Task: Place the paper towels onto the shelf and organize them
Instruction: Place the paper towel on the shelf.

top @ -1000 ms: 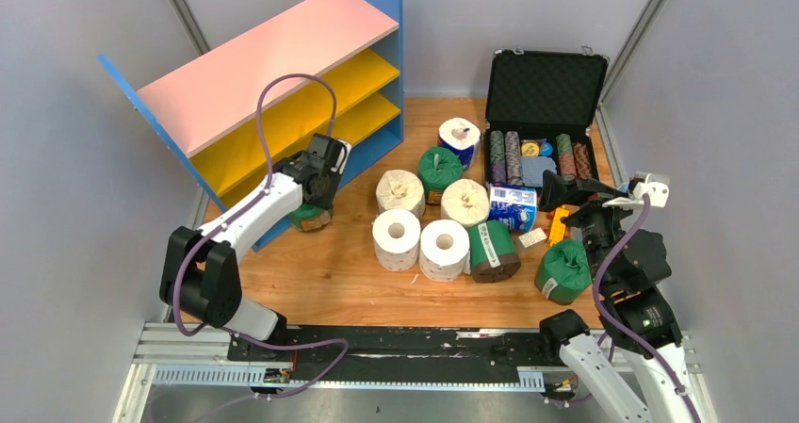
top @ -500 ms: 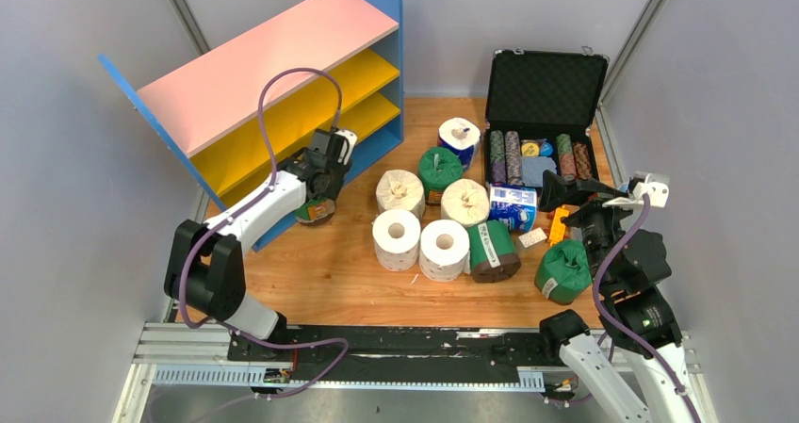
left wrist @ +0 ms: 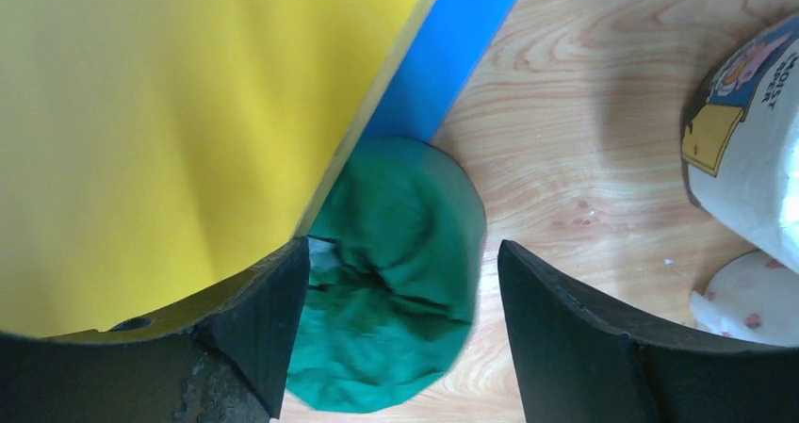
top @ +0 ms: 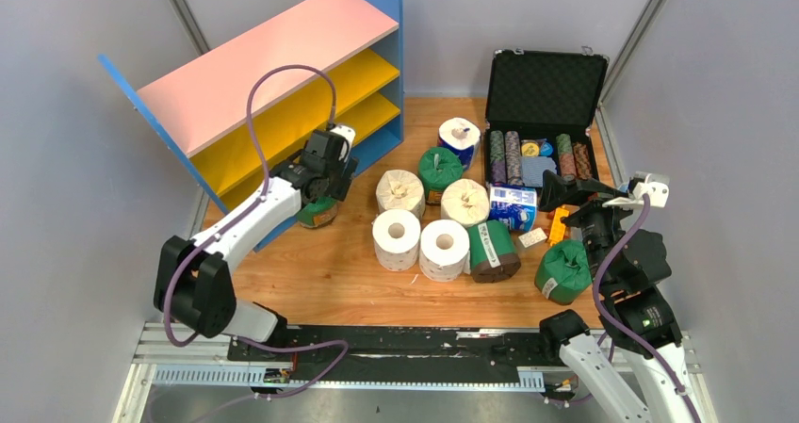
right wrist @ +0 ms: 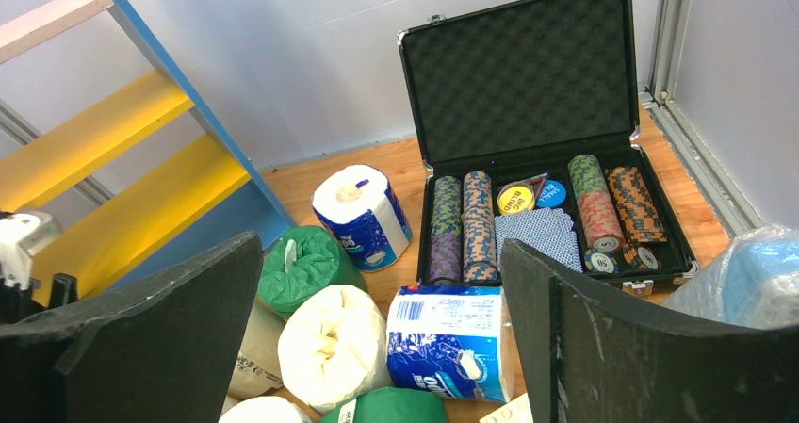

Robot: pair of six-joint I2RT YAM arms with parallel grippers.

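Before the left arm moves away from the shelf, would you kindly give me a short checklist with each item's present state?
1. Left gripper jaws apart around the green-wrapped paper roll: ok.
2. Fingers clear of the roll: right one ok; left one cannot tell.
3. Roll fully on the yellow lower board of the blue-sided wooden shelf: not ok, most of it stands outside the board's edge.
4. Roll upright: ok.
5. Right gripper open and holding nothing: ok.
6. Remaining rolls waiting on the wooden table: ok.
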